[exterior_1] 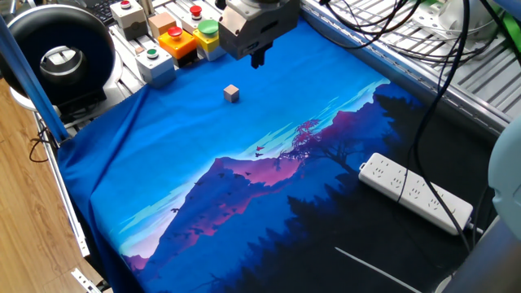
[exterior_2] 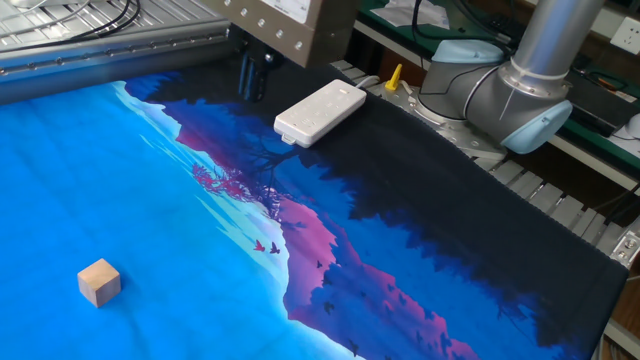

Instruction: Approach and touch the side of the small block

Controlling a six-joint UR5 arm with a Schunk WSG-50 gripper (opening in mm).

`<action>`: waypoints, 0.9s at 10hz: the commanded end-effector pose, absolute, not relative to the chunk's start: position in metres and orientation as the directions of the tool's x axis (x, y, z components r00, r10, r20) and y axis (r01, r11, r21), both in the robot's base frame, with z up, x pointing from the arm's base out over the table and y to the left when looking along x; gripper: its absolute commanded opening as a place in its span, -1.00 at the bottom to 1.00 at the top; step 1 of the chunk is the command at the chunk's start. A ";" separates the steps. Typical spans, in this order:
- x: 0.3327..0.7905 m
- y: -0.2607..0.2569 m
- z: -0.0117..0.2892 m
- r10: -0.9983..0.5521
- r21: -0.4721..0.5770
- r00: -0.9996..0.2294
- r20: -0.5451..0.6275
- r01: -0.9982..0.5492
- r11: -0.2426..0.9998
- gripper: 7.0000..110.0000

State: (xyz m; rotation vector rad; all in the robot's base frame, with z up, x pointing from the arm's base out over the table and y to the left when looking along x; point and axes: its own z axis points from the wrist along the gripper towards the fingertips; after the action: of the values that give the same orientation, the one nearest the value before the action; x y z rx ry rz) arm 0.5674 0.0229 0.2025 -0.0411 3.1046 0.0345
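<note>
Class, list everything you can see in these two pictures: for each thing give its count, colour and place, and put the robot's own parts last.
small block: one, tan, alone on the light blue part of the cloth.
cloth: one, blue and purple landscape print, covering the table.
button boxes: several, with red, green and yellow tops, beside the cloth's far edge.
power strip: one, white, on the dark part of the cloth.
black round device: one, at the table corner.
cables: several, black, over the metal rails.
arm: one, grey.
hand: one, above the cloth, apart from the block.
</note>
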 end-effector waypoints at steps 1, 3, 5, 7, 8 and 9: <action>0.567 0.030 0.205 -0.021 0.042 -0.999 -0.029 -0.022 0.999 -1.00; 0.567 0.029 0.205 -0.012 0.034 -1.000 -0.023 -0.013 0.999 -1.00; 0.566 0.031 0.205 0.006 0.042 -1.000 -0.019 0.005 0.999 -1.00; 0.566 0.029 0.205 0.010 0.036 -1.000 -0.016 0.010 0.999 -1.00; 0.566 0.028 0.205 0.013 0.035 -1.000 -0.013 0.013 0.999 -1.00; 0.565 0.027 0.205 0.016 0.032 -1.000 -0.010 0.016 0.999 -1.00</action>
State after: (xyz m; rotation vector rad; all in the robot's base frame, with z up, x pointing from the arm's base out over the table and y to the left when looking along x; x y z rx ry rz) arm 0.5655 0.0261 0.2036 0.0068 3.1266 0.0371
